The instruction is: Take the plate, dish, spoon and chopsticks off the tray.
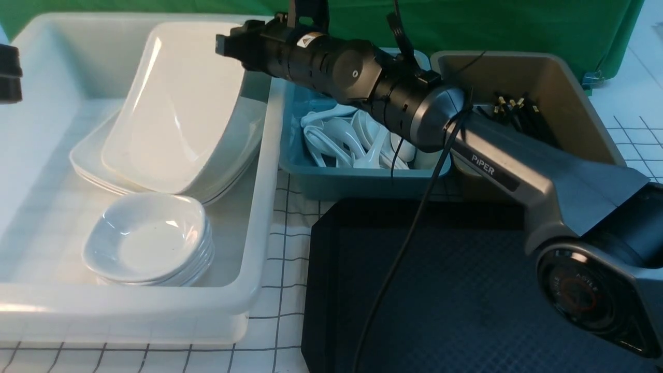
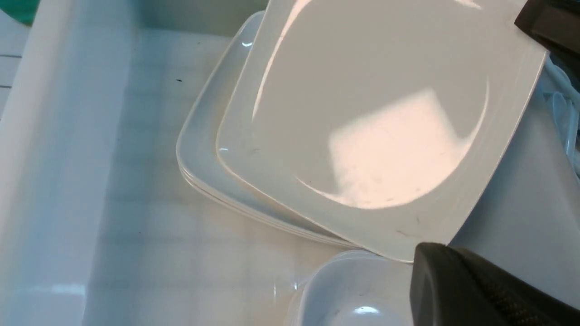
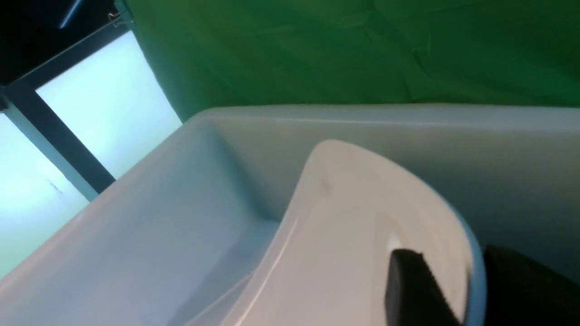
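Closest to the robot, the black tray (image 1: 466,290) sits on the table (image 1: 282,243) and the part that shows looks bare. So the job looks nearly done.

A bit farther, on the left, a stack of small white dishes (image 1: 150,243) rests in the big white tub (image 1: 46,155). Behind them lies a pile of flat plates (image 1: 85,160). One more plate (image 1: 176,109) leans on that pile, tilted up, with its high edge by the tub's right wall. The right gripper (image 3: 471,290) has one finger on each side of that edge. The fingers seem to be just letting go, but the pictures do not show for sure if they still pinch it. The plate looks like the last thing to put down.

The left gripper (image 2: 480,285) is squeezed shut and holds nothing.

Farther back, white spoons (image 1: 347,140) fill the teal tub (image 1: 352,178). Black chopsticks (image 1: 518,116) with gold bands lie in the brown tub (image 1: 570,88).

The right arm (image 1: 492,166) says "PiPER". A round cap nearer the camera has writing too blurry to read.
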`<state>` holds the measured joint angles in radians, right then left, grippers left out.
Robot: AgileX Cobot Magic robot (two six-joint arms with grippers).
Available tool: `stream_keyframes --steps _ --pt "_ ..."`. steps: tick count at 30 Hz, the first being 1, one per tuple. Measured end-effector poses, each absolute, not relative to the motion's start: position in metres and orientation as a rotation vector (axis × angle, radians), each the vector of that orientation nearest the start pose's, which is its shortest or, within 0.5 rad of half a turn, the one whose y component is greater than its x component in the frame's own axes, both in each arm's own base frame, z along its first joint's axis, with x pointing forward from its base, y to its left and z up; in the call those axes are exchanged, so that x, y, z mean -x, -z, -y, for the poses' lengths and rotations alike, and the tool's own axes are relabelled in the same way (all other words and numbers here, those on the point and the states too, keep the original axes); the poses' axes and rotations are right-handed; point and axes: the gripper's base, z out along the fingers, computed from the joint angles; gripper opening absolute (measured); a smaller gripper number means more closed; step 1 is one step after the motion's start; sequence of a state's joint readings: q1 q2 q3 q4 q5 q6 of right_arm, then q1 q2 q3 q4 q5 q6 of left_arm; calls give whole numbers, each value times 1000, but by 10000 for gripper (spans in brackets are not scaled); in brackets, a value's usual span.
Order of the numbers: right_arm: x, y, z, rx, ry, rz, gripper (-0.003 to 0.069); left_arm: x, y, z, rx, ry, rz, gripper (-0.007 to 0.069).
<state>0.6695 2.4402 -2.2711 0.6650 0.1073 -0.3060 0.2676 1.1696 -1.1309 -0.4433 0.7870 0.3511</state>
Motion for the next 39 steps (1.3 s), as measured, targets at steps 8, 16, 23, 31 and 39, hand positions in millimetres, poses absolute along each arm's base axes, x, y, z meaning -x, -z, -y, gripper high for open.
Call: stream_keyframes --steps 8,16,23,31,39 --pt "-455 -261 -362 334 -813 -1806 311 -240 -377 -37 97 186 -2226 -2" --pt "-459 -264 -350 365 -823 -1868 311 -240 -377 -37 97 186 -2226 -2" --pt "-450 -297 -333 443 -857 -1923 283 -241 -376 -37 98 187 -2230 -2" --pt "-403 -401 -259 751 -593 -1997 61 -266 -343 -42 117 245 -2378 -2" --pt "-344 -473 -171 797 -280 -2111 3 -281 -329 20 -162 351 -2431 -2"
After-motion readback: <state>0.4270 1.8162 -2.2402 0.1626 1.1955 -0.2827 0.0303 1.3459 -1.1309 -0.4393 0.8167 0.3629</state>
